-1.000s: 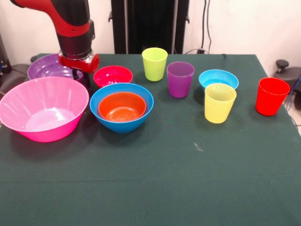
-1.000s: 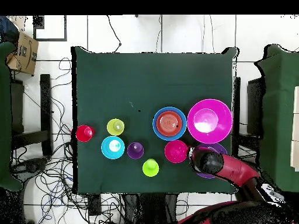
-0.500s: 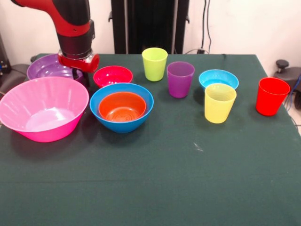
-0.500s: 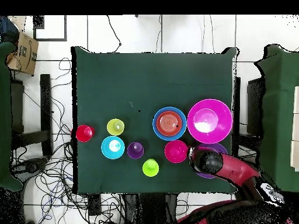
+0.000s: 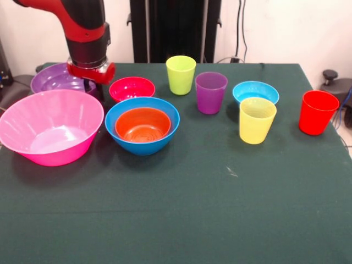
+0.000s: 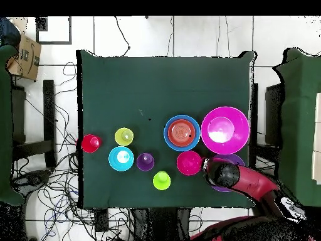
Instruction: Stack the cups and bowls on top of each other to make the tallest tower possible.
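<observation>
My gripper (image 5: 94, 91) (image 6: 213, 169) hangs low between the large purple bowl (image 5: 54, 78) and the small red bowl (image 5: 132, 88) (image 6: 189, 162), its tip hidden behind the pink bowl's rim. The very large pink bowl (image 5: 50, 127) (image 6: 224, 130) stands empty at the front. Beside it the blue bowl (image 5: 144, 146) (image 6: 169, 133) holds the orange bowl (image 5: 143, 124) (image 6: 182, 132). The lime cup (image 5: 181, 74) (image 6: 162, 180), purple cup (image 5: 211, 92) (image 6: 145, 161), yellow cup (image 5: 257, 120) (image 6: 124, 136) and red cup (image 5: 318, 112) (image 6: 91, 143) stand upright and apart. The light blue bowl (image 5: 256, 91) (image 6: 121, 158) sits behind the yellow cup.
The dark green table (image 5: 181, 209) carries everything in a band along its robot side. In the overhead view the arm (image 6: 251, 182) covers most of the purple bowl. Cables and a cardboard box (image 6: 24, 56) lie on the floor around the table.
The arm's wrist has not moved. Only the purple bowl has moved, very slightly left in the front view.
</observation>
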